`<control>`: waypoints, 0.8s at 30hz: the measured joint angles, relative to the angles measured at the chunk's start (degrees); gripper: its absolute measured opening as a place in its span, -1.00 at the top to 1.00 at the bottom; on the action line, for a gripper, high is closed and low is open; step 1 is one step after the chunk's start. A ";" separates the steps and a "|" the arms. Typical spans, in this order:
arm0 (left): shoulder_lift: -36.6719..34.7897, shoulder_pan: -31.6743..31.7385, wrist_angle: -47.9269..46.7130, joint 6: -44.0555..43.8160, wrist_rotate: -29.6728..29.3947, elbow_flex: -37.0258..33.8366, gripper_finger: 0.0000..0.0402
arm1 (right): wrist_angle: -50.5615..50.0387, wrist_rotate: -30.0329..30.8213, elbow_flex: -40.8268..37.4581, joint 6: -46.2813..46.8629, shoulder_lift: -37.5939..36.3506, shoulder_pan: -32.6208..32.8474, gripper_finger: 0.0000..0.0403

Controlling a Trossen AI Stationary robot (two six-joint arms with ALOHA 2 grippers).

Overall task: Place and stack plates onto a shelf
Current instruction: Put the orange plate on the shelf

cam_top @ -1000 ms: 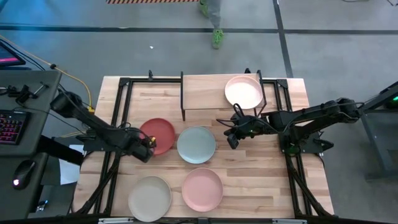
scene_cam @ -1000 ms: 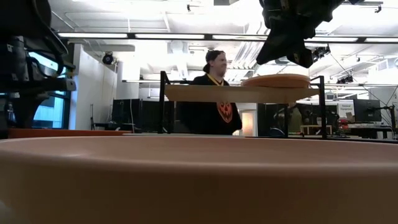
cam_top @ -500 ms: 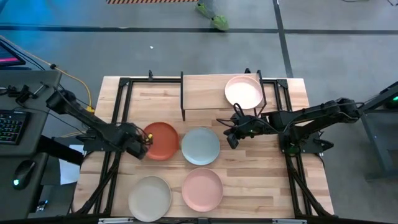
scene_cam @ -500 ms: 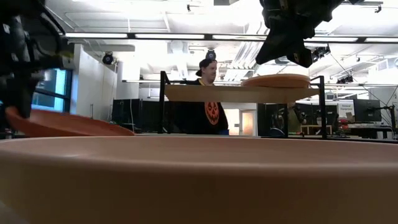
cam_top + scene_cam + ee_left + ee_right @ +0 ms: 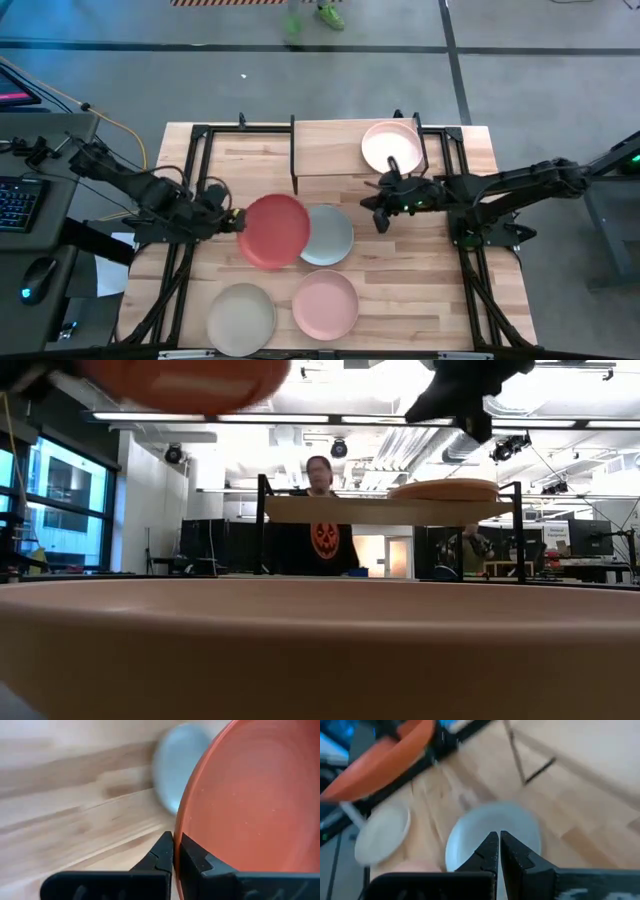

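My left gripper (image 5: pixel 233 218) is shut on the red plate (image 5: pixel 276 231), which hangs above the table and overlaps the left edge of the pale blue-grey plate (image 5: pixel 334 236). In the low view the red plate (image 5: pixel 185 378) shows high up. My right gripper (image 5: pixel 379 216) hovers shut and empty in front of the shelf (image 5: pixel 330 150), to the right of the blue-grey plate (image 5: pixel 492 827). A pale peach plate (image 5: pixel 391 146) rests on the shelf's right end. The cream plate (image 5: pixel 241 318) and the pink plate (image 5: pixel 325 303) lie flat near the table's near edge. My left gripper pinches the red plate's rim (image 5: pixel 179 827) between its two fingers, at the plate's left edge. The fingers come steeply down from the table's left. The plate is lifted clear of the table and reaches out to the right beyond the fingers.
The shelf's black legs (image 5: pixel 293 155) stand just beyond the red plate. Black frame rails (image 5: pixel 190 190) run along both sides of the table. A person (image 5: pixel 320 510) stands beyond the far edge. The shelf top's left half (image 5: pixel 325 143) is bare.
My left gripper has shut on the red plate's left rim, then carried it up and toward the table's right. The plate first slid against the blue-grey plate, nudging it right, and now hangs clear above its left edge. My right gripper has risen slightly.
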 joint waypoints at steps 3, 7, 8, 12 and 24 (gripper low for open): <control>4.09 4.52 1.12 8.51 -2.84 6.41 1.00 | 0.05 1.71 0.00 -1.51 -3.59 -1.23 1.00; 9.44 14.04 6.49 24.76 -5.13 14.39 1.00 | -0.16 3.06 0.00 -1.78 -8.10 -3.36 1.00; 10.77 17.01 7.98 29.42 -5.17 16.17 1.00 | 0.02 3.09 0.00 -2.05 -9.02 -3.86 1.00; 16.27 29.68 11.05 45.76 -4.17 22.80 1.00 | -0.15 3.22 0.00 -3.08 -11.48 -5.40 1.00; 34.32 53.61 10.85 69.91 15.02 31.22 1.00 | -0.17 5.55 0.00 -5.73 -11.84 -6.11 1.00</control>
